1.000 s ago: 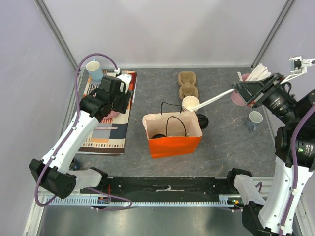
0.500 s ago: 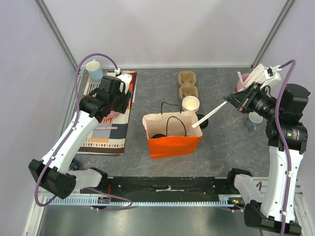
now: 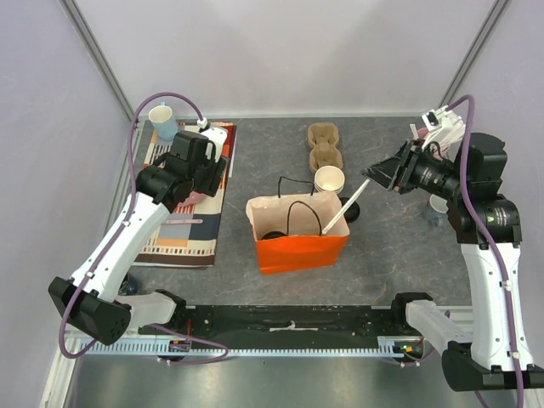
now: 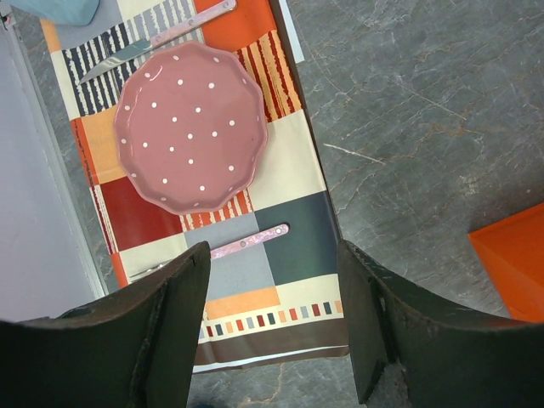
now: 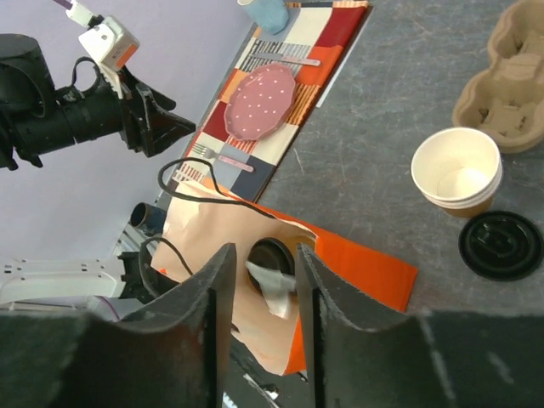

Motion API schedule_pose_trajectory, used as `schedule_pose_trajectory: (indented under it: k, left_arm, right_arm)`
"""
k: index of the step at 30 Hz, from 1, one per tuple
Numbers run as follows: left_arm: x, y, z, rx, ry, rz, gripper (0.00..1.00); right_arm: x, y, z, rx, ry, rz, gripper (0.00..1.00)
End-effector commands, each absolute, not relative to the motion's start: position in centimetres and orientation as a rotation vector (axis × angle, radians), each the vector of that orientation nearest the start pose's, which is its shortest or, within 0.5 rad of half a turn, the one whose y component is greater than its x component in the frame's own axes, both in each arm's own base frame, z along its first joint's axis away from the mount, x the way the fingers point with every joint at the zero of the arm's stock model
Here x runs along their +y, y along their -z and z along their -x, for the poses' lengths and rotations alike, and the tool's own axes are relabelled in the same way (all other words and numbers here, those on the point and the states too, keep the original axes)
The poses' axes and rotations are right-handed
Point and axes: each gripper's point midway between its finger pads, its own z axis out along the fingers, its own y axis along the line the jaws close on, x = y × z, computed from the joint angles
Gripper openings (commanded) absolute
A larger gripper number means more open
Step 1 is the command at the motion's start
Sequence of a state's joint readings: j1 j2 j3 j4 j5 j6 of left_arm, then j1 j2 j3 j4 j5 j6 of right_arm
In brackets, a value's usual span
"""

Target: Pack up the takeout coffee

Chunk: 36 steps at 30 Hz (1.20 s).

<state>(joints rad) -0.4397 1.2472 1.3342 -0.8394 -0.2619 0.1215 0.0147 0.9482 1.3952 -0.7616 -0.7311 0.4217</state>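
Top view: the orange bag (image 3: 297, 242) stands mid-table. The coffee (image 3: 274, 235) is down inside it, its black lid showing toward the bag's 9 o'clock side. A white straw (image 3: 344, 207) slants from the right gripper (image 3: 372, 176), at 2 o'clock of the bag, down into the bag's mouth. A stack of paper cups (image 3: 330, 180) stands just beyond the bag at 1 o'clock, with a loose lid (image 3: 353, 212) beside it. A cardboard carrier (image 3: 324, 146) lies farther out at 12, and a placemat (image 3: 183, 229) at 9.

Left wrist view: the left gripper (image 4: 274, 255) has its fingers spread wide with nothing between them. Below lie the placemat, a pink dotted plate (image 4: 191, 136) and a pink-handled piece of cutlery (image 4: 246, 246). A corner of the bag shows at 4 o'clock.

Right wrist view: my right fingers stand close together with the straw in the gap. I cannot tell whether they pinch it. The coffee's lid sits in the bag just past the fingertips, at 12 o'clock.
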Motion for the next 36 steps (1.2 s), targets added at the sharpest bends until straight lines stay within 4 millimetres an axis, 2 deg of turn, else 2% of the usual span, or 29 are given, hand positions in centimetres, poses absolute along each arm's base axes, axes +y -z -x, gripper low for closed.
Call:
schedule_pose_trajectory:
  k: [1, 2, 3, 4, 8, 10, 11, 13, 16, 19, 23, 24, 28, 30, 31, 32, 33, 34, 35, 36]
  left_arm:
    - [-8.5, -25.8, -31.5, 2.198, -0.179, -0.52, 0.68]
    - [-8.5, -25.8, -31.6, 2.2, -0.179, -0.519, 0.68]
    - [-8.6, -25.8, -31.6, 2.198, -0.179, -0.518, 0.68]
    - [-8.6, -25.7, -31.6, 2.201, -0.18, -0.521, 0.68]
    - [-8.5, -25.8, -31.6, 2.198, -0.185, -0.519, 0.68]
    - [-8.4, -25.8, -31.6, 2.195, -0.188, -0.521, 0.68]
    - [-8.4, -25.8, -31.5, 2.195, -0.192, -0.524, 0.68]
    - [-8.3, -25.8, -31.5, 2.193, -0.194, -0.524, 0.68]
    - [-8.2, -25.8, -31.5, 2.193, -0.203, -0.525, 0.68]
    - [-8.1, -26.2, -31.7, 2.181, -0.206, -0.515, 0.71]
    - [-7.9, -26.1, -31.7, 2.177, -0.21, -0.479, 0.75]
    - [-7.8, -26.0, -31.6, 2.171, -0.211, -0.469, 0.76]
    - [-7.2, -25.6, -31.3, 2.161, -0.215, -0.38, 0.8]
    - [-6.7, -25.0, -31.2, 2.164, -0.23, -0.347, 0.82]
    - [-6.5, -25.2, -31.1, 2.152, -0.224, -0.315, 0.83]
    - [-6.2, -25.0, -31.1, 2.154, -0.227, -0.294, 0.84]
    - [-5.9, -24.4, -30.9, 2.165, -0.226, -0.281, 0.86]
    - [-5.8, -24.2, -30.8, 2.166, -0.215, -0.254, 0.86]
    - [-5.4, -24.0, -30.8, 2.17, -0.205, -0.226, 0.87]
    - [-5.2, -22.8, -30.5, 2.196, -0.196, -0.198, 0.88]
  right_arm:
    - [14.4, -41.6, -23.7, 1.842, -0.956, 0.219, 0.5]
    - [14.6, -41.7, -23.8, 1.84, -0.96, 0.229, 0.54]
    - [14.8, -41.8, -24.2, 1.846, -0.953, 0.239, 0.65]
    - [15.2, -41.7, -24.1, 1.855, -0.959, 0.252, 0.68]
    - [15.4, -42.0, -24.6, 1.846, -0.939, 0.252, 0.74]
    - [15.2, -42.5, -25.1, 1.828, -0.919, 0.226, 0.87]
    - [14.9, -42.6, -25.4, 1.832, -0.904, 0.204, 0.98]
    - [14.3, -43.0, -26.1, 1.826, -0.865, 0.148, 0.98]
    - [12.2, -43.4, -27.9, 1.81, -0.742, 0.019, 0.98]
    - [9.4, -43.2, -29.8, 1.801, -0.568, -0.108, 0.98]
    - [4.0, -41.3, -31.5, 1.828, -0.226, -0.245, 0.98]
    - [2.1, -40.6, -31.7, 1.834, -0.096, -0.26, 0.98]
    - [0.5, -38.1, -31.5, 1.865, 0.057, -0.176, 0.98]
    - [-0.4, -36.7, -31.1, 1.86, 0.099, -0.235, 0.98]
    - [-1.9, -36.4, -30.6, 1.826, 0.138, -0.368, 0.98]
    - [-2.4, -36.6, -30.4, 1.781, 0.141, -0.422, 0.98]
    - [-2.8, -35.5, -29.5, 1.764, 0.142, -0.448, 0.98]
    - [-2.9, -35.1, -29.1, 1.748, 0.15, -0.431, 0.98]
    - [-2.3, -35.6, -29.2, 1.697, 0.108, -0.38, 0.98]
    - [-2.0, -33.8, -28.3, 1.696, 0.095, -0.339, 0.98]
